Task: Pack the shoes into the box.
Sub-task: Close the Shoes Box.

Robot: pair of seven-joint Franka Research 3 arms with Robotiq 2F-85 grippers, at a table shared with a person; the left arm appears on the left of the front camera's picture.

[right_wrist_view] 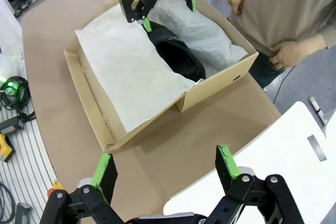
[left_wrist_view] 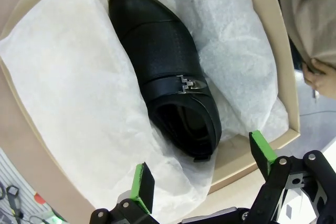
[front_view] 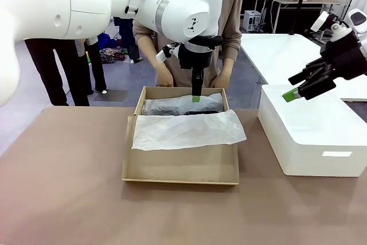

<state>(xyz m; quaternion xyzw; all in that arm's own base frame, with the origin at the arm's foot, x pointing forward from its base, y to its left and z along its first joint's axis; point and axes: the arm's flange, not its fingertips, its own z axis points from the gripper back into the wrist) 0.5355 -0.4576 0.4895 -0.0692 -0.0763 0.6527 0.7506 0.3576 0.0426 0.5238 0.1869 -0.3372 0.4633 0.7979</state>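
Front view: a tan cardboard shoebox (front_view: pixel 140 100) is seen lying open in the middle of a brown worktop (front_view: pixel 57 187), with its hinged lid (front_view: pixel 180 169) folded out toward the camera. A sheet of white tissue paper (front_view: pixel 186 130) is draped from the box over the lid. The left gripper (front_view: pixel 195 97) is pointed straight down into the far half of the box. In the left wrist view its fingers (left_wrist_view: pixel 143 182) are spread wide and empty above the heel end of a glossy black buckled shoe (left_wrist_view: pixel 168 72), which is laid on the tissue inside the box. A paper-wrapped bundle (front_view: pixel 172 106) is lying beside it; its contents cannot be told. The right gripper (front_view: pixel 295 93) is held off to the right above a white block (front_view: pixel 312 136), well apart from the box, with its fingers spread wide and empty. A person's hands (front_view: pixel 164 77) are held just behind the far rim.
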